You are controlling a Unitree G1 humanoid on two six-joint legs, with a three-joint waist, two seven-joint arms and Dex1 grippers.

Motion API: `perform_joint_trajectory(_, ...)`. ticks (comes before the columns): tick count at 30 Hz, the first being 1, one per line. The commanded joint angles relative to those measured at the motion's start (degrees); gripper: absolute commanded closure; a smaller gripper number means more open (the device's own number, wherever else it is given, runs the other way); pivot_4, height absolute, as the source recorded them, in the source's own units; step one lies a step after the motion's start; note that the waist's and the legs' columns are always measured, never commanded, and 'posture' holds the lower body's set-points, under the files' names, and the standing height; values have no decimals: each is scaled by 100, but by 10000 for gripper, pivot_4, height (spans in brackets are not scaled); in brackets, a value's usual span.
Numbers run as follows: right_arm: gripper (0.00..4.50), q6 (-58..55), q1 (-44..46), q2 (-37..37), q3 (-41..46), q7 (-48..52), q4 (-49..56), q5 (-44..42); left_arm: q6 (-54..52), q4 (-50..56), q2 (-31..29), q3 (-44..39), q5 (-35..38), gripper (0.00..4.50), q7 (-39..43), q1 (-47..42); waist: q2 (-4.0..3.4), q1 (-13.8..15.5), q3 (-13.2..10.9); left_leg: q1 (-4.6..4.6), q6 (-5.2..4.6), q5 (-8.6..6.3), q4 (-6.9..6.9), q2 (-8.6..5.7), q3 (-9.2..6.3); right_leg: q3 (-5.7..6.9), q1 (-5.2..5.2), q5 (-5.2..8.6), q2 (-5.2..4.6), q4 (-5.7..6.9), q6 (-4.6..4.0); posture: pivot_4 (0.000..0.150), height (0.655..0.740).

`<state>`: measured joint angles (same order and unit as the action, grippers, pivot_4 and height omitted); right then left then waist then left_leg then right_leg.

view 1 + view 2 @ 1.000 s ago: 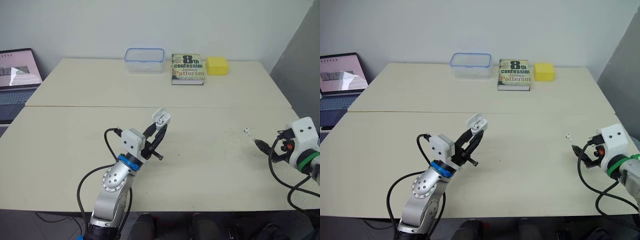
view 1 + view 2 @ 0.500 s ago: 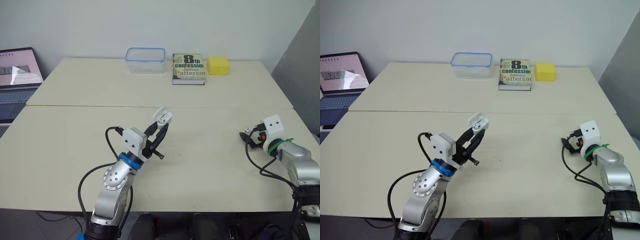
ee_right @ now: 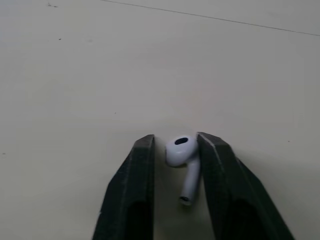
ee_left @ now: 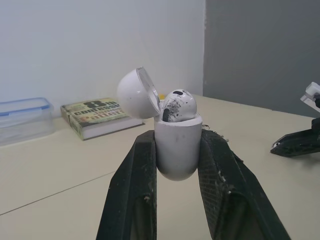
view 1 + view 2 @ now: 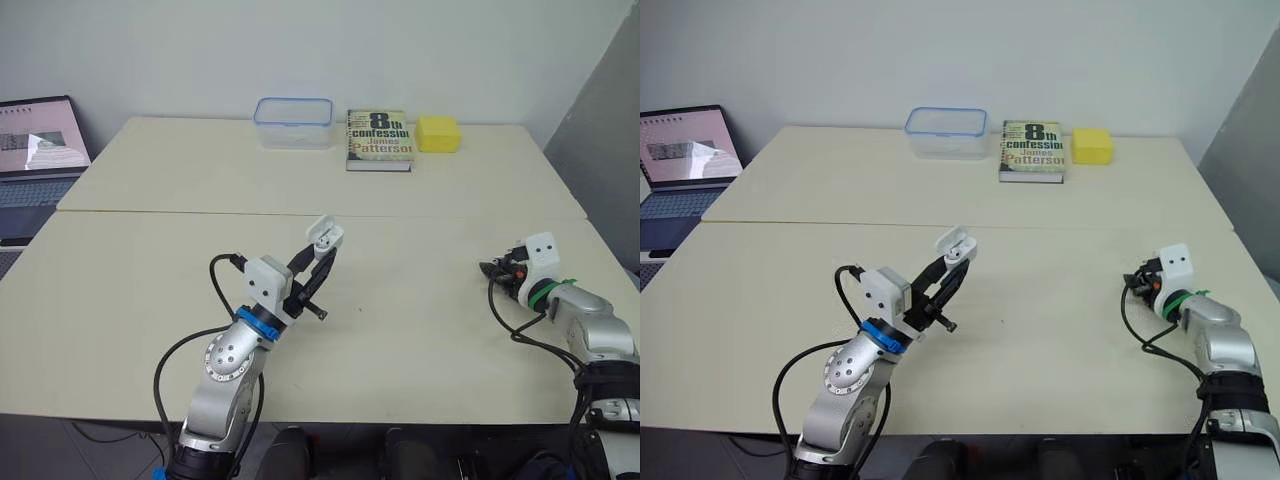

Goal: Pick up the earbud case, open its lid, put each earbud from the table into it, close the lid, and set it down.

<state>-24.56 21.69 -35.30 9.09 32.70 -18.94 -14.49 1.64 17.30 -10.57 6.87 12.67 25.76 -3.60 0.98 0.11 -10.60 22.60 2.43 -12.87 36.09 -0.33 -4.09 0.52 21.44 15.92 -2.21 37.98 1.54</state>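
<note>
Slippage is our main worry. The right jaws, low at the bench's right edge, straddle the loose earbud (image 3: 180, 149) lying on the bench (image 5: 420, 330). One side touches its head and a small gap shows on the other, so they are not yet clamped. We judge that closing off-centre on so round and smooth a head could squirt it sideways, and the right edge is near enough for it to roll off. Held by the head alone, it may also twist and leave the stem badly aimed for its socket.

The left jaws are closed on the earbud case (image 4: 175, 145), holding it upright in the air over the bench's front half. Its lid (image 4: 137, 92) is tipped back, open. A hard push while loading could tilt the case or knock the lid shut.

The case holds one seated earbud (image 4: 179, 104); we cannot see the second socket. The clear box (image 5: 292, 121) at the far edge looks empty.
</note>
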Motion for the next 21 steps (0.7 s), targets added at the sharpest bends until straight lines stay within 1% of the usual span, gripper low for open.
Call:
perform_joint_trajectory(1, 41103, -338, -459, -290, -239, 474, 1225, -73, 69, 248, -17, -7, 40, 37485, 22, -5, -1, 3, 0, 2, 0, 0, -1, 1, -3, 2, 2, 0, -1, 0, 0, 1500, 7391)
perform_joint_trajectory(3, 41103, -423, -804, -534, -435, 835, 1993, -113, 61, 274, -20, 3, 38, 37485, 12, 20, -2, -9, 1, 9, 0, 0, -2, 0, -4, 4, 10, 1, 1, 0, 1, 1500, 7391)
perform_joint_trajectory(4, 41103, -384, -1035, -747, -556, 1112, 2434, -108, 53, 298, -19, 13, 38, 37485, 2, 45, -6, -10, 0, 11, 0, 0, -2, 0, -6, 5, 12, 1, 1, 2, 1, 1500, 7391)
perform_joint_trajectory(6, 41103, -218, -1535, -1253, -704, 1711, 3236, -121, 25, 360, -14, 36, 40, 37485, -20, 98, -11, -8, -2, 14, 0, 0, -1, 0, -6, 5, 17, 17, 1, 2, 28, 1500, 7391)
perform_joint_trajectory(10, 41103, 35, -2430, -2078, -535, 2509, 4070, -200, -41, 470, -24, 47, 63, 37485, -39, 197, -7, -3, -4, 14, 0, 0, 1, 0, -8, 9, 13, 17, 1, -3, 30, 1500, 7391)
perform_joint_trajectory(12, 41103, 95, -2816, -2328, -371, 2702, 4192, -218, -76, 519, -30, 51, 72, 37485, -41, 252, -4, -3, -6, 8, 0, 0, 2, 0, -7, 9, 4, 17, 1, -7, 30, 1500, 7391)
perform_joint_trajectory(15, 41103, 385, -3154, -2568, -283, 2898, 4004, -38, -140, 592, -35, 59, 78, 37485, -46, 314, -3, -3, -6, 8, 0, 0, 2, 0, -5, 8, 2, 17, 0, -9, 30, 1500, 7391)
perform_joint_trajectory(21, 41103, 1052, -3133, -2900, -513, 3419, 3349, 252, -239, 693, -57, 58, 91, 37485, -30, 351, -2, -4, -7, 5, 0, 0, 2, 0, -4, 8, 1, 17, 0, -9, 30, 1500, 7391)
